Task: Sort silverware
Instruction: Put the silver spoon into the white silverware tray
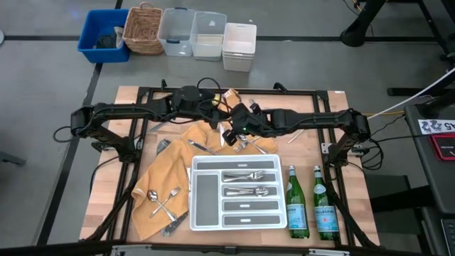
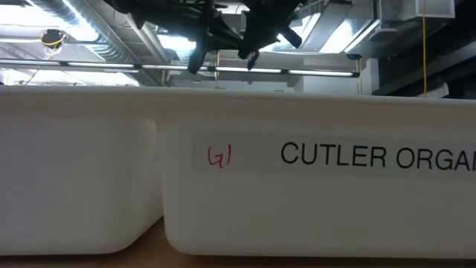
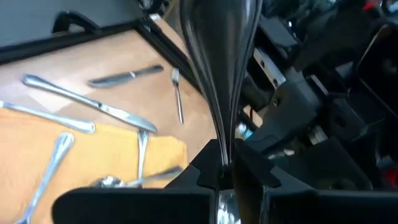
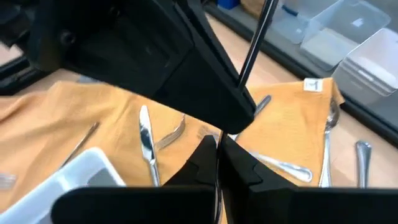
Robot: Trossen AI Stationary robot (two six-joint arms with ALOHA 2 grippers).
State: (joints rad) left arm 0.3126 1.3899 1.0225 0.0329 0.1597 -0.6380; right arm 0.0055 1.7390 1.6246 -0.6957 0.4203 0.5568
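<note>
Both arms meet over the back middle of the bench, the left gripper [image 3: 227, 180] pinching a spoon [image 3: 217, 68], the right gripper [image 4: 217, 163] squeezed tight on a thin piece of silverware [image 4: 255, 46] above the yellow cloth [image 1: 165, 171]

Two matte black jointed arms, slim tubular links. Black cables loop off the left arm [image 1: 121, 114]. Right gripper [image 4: 217, 163]: angular black fingers.

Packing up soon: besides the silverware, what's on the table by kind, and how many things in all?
Green glass bottles: 2
White divided plastic tray: 1
Orange cloth: 1
Total: 4
</note>
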